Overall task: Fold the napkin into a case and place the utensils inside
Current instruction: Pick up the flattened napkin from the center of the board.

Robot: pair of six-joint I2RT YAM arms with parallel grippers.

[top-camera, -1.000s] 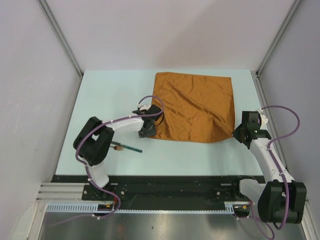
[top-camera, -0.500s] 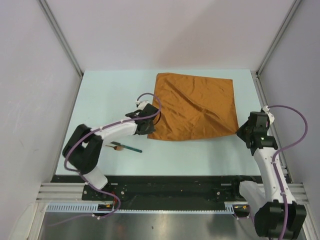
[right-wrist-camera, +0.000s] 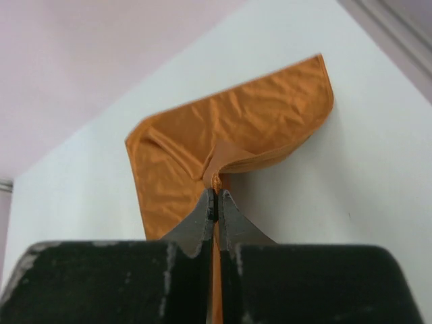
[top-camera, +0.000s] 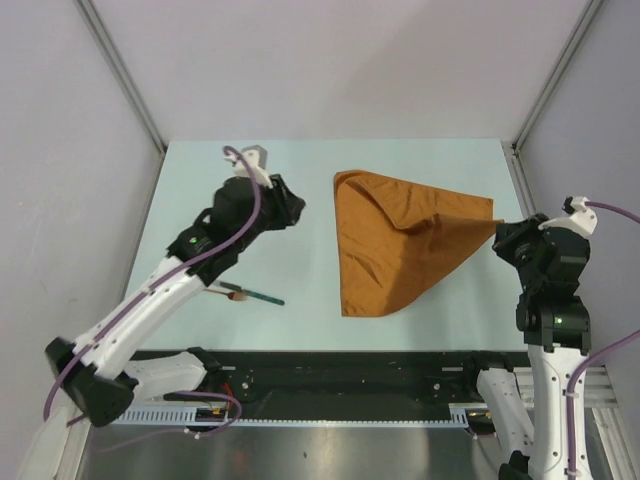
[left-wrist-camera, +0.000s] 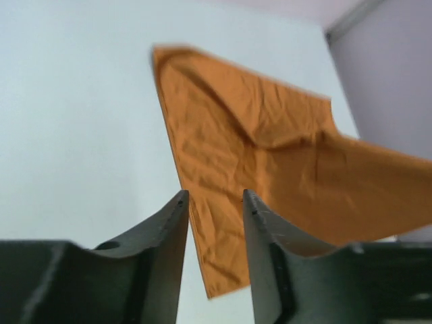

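In the top view the napkin (top-camera: pixel 395 245) lies right of the counter's (top-camera: pixel 300 165) middle, drawn into a rough triangle with one layer folded over another; its right corner runs to a point at the right pincer (top-camera: pixel 499 232), which is clenched on that corner at the counter's right edge; the left pincer (top-camera: pixel 291 208) is raised over the counter to the left of the cloth, apart from its left edge and grasping nothing; the utensils (top-camera: pixel 250 294), a teal handle and a brown end, lie near the left forearm toward the near edge, well apart from the napkin.

In the left wrist view the left pincer (left-wrist-camera: pixel 215 196) has its jaws parted with a clear gap; the napkin (left-wrist-camera: pixel 270 148) shows through and beyond that gap, lying on the counter (left-wrist-camera: pixel 81 121) below, not touched by either finger; its far right part rises off the surface toward the frame's edge.

In the right wrist view the right pincer (right-wrist-camera: pixel 216 197) is closed tight on a pinched ridge of the napkin (right-wrist-camera: pixel 223 128); the cloth spreads away from the fingertips in doubled layers; its far edge rests on the counter (right-wrist-camera: pixel 351 189).
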